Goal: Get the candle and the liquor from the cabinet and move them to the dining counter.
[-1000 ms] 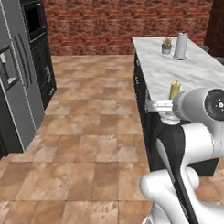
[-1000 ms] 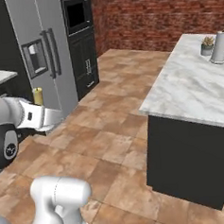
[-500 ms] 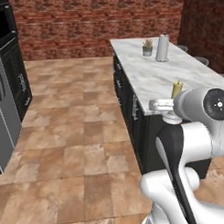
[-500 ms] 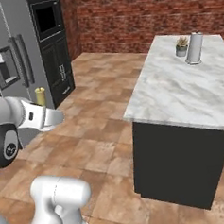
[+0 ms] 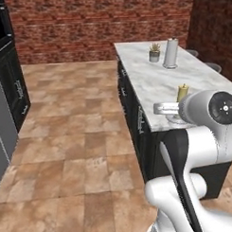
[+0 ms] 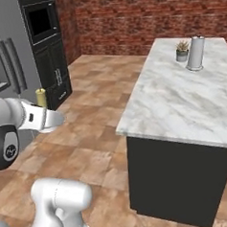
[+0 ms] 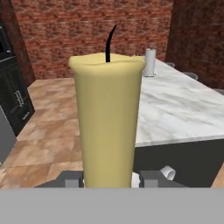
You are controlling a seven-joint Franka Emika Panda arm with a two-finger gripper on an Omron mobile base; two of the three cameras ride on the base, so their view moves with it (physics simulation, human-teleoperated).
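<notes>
- The short pale-yellow cylinder candle (image 7: 108, 122) with its thin black wick is held upright, and it is seen close up in the hand view, between the two dark finger tips of the pincer (image 7: 109, 178).
- The pincer is closed on the candle at its base; the small whitish saucer holder is glimpsed just beside the right finger tip.
- In the left base view the candle (image 5: 182, 92) is carried at the end of the white arm, over the near end of the long white-grey veined marble tabletop (image 5: 154, 85) of the dining counter, though whether it is truly above the marble or only in line with it cannot be told.
- In the right base view the candle (image 6: 41, 98) is seen above the brown tiled floor (image 6: 96, 107), well apart from the marble tabletop (image 6: 181, 96), so it is judged not yet set down.
- On the far end of the tabletop a tall paper towel roll and a small potted plant (image 6: 181, 51) are seen, standing just beside each other.
- The first half of the task is judged partly done: the candle is out of the cabinet and in transport, with placing on the tabletop left.
- The squat black liquor bottle is judged still to be fetched, since none is seen on the marble; a second trip to the cabinet is expected.
</notes>
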